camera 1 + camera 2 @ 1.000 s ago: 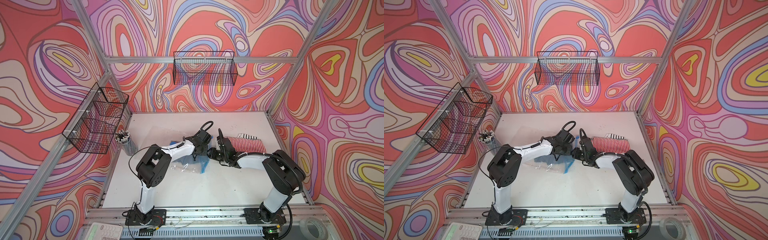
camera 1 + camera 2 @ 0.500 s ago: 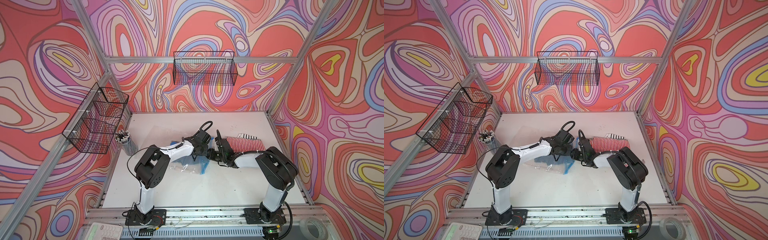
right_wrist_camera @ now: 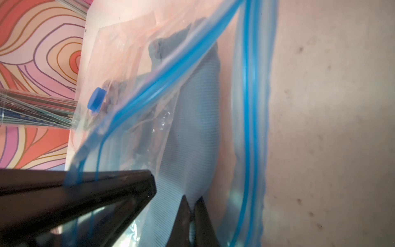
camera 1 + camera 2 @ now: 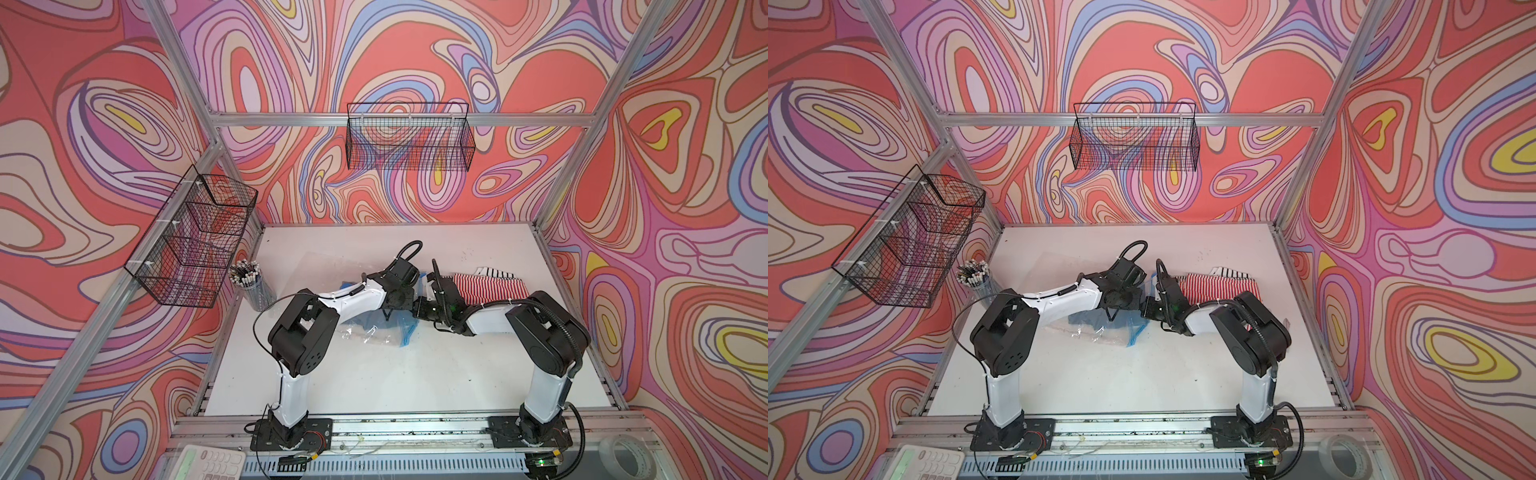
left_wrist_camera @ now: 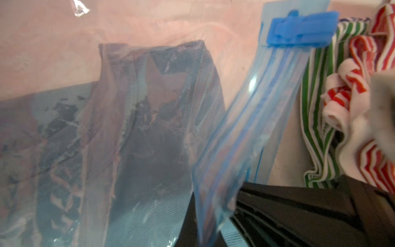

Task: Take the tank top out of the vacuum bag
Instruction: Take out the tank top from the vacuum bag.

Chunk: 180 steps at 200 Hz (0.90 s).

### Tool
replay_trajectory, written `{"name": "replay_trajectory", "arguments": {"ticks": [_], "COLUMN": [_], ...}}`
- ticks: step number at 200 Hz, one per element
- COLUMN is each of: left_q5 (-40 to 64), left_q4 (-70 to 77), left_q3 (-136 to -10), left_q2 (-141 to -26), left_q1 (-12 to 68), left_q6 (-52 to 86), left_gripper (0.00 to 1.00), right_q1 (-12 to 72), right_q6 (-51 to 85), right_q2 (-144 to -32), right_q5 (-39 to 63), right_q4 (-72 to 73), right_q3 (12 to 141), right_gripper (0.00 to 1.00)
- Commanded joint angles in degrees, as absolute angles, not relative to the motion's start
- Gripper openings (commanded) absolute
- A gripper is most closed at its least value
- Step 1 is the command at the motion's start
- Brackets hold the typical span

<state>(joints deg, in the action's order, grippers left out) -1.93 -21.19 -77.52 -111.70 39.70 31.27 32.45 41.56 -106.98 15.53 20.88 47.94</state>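
The large clear plastic vacuum bag [image 4: 365, 332] with its light-blue zip strip [image 5: 245, 119] is lying crumpled on the white table [image 4: 374, 382]. It is just beside the pile of red-and-white striped clothes [image 4: 486, 286], on the side of that pile toward the left arm. The left gripper [image 5: 213, 213] is pinching the upper lip of the zip strip and holding it up, so the mouth of the bag nearest the pile is gaping. The right gripper [image 3: 193, 211] is reaching in from the pile's side through that mouth, its claw pressed together on a fold of the blue-grey ribbed tank top [image 3: 196, 128]. The garment is lying almost wholly inside the bag, under the film, stretching away from the pile toward the round blue valve cap [image 3: 97, 99]. I'd judge the opening and the grasp to be done and the main work to be waiting. That means drawing the top out through the mouth toward the pile, with the other claw holding the bag back.
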Motion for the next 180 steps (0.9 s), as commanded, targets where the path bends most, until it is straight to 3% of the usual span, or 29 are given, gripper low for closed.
{"name": "replay_trajectory", "arguments": {"ticks": [1,112,180], "left_q5": [-3.3,-5.3,-6.3], "left_q4": [-21.5,-25.8,-25.0], "left_q3": [-77.5,-81.5,-79.9], "left_q2": [-110.4,-116.1,-116.5], "left_q1": [38.8,35.7,32.9], "left_q6": [32.3,36.3,36.2], "left_gripper": [0.05,0.04,0.04], "right_q1": [32.8,32.8,29.5], "right_q6": [39.8,33.9,29.8], "right_q2": [-106.9,-97.4,-91.5], "right_q5": [14.6,7.4,-2.1], "right_q4": [20.1,8.9,-7.1], "right_q3": [49.9,52.3,58.0], "right_gripper": [0.00,0.00,0.00]}}
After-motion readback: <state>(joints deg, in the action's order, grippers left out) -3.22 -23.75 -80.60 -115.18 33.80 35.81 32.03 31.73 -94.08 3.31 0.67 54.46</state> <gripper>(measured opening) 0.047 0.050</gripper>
